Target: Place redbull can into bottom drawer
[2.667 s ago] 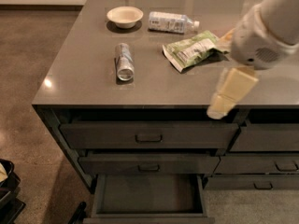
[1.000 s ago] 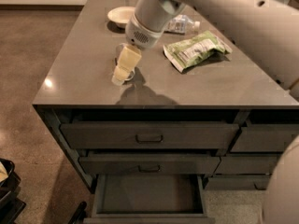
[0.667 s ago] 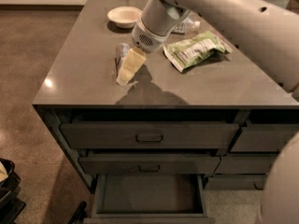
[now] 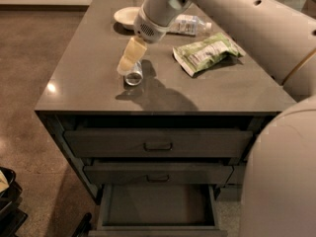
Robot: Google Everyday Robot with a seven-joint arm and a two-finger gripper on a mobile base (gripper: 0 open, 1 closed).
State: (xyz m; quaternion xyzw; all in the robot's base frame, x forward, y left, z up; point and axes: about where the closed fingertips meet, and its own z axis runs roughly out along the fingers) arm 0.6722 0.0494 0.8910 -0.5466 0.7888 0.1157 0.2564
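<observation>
Dark grey flat surface [image 4: 89,83] tops a cabinet of drawers, with brown polished floor to its left. We have only this one camera view, looking down on the cabinet from its front.

At the far edge we see a shallow white round bowl [image 4: 126,16], and just right of it a clear plastic water bottle [image 4: 190,24] lying on its side. Nearer the middle lies a crumpled green snack bag [image 4: 207,52].

The slim silver redbull can [image 4: 134,76] lies on its side on the surface, left of the bag, its shiny round top facing us.

The cream-coloured gripper [image 4: 129,58] hangs from the large pale robot arm [image 4: 237,14] and sits right at the can's far end, overlapping it. We cannot tell whether it is open or closed.

Below, two closed dark grey drawers with handles [image 4: 158,143] sit above the bottom drawer [image 4: 158,206], which is pulled out, showing a flat grey floor.
</observation>
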